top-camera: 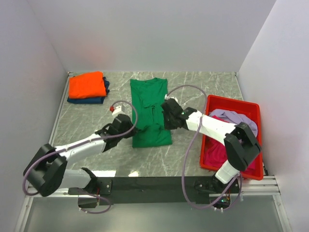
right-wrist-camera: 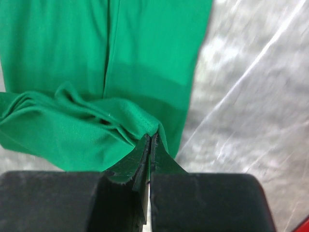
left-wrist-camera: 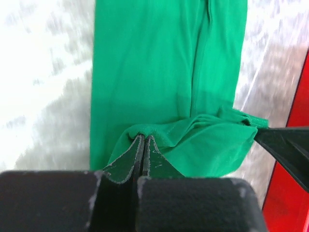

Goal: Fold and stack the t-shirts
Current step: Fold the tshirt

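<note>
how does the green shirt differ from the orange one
The green shirt lies as a long central strip; the orange shirt is a compact fold far left. Green is pinched by the left tool and right tool; orange sits untouched on a navy shirt. Both are plain.

I read the green shirt [left-wrist-camera: 159, 72] as soft matt cloth, finely creased. The table [top-camera: 203, 92] looks like glossy grey marble. The bin [top-camera: 233, 100] is shiny red plastic. The left gripper [left-wrist-camera: 143, 140] and right gripper [right-wrist-camera: 149, 137] are matt black, with edges scuffed pale.
</note>
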Action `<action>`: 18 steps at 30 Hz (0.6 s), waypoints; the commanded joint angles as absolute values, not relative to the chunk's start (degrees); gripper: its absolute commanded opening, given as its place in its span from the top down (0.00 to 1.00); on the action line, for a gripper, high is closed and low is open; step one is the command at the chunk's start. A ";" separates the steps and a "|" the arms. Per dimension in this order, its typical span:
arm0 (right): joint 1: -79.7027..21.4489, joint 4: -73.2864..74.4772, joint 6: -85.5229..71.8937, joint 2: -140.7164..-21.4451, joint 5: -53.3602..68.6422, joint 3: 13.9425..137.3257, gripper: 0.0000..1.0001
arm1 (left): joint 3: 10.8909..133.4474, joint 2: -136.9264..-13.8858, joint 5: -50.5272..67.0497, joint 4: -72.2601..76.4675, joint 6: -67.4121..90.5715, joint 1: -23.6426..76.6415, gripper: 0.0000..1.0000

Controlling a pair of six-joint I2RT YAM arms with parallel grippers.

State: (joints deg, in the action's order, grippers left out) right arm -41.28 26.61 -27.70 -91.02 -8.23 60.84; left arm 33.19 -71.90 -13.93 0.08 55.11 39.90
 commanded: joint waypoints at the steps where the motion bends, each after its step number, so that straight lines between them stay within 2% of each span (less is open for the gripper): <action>1: -38.77 26.28 -23.65 -94.55 -7.47 66.35 1.00 | 36.99 -75.66 -9.24 5.53 51.07 35.26 0.99; 7: -35.08 27.95 -21.27 -101.50 -6.59 74.78 1.00 | 40.51 -83.49 -4.41 10.72 49.14 29.98 1.00; 18: -31.12 29.35 -19.34 -108.01 -3.69 81.91 1.00 | 48.60 -91.75 -0.44 12.66 46.93 25.06 0.99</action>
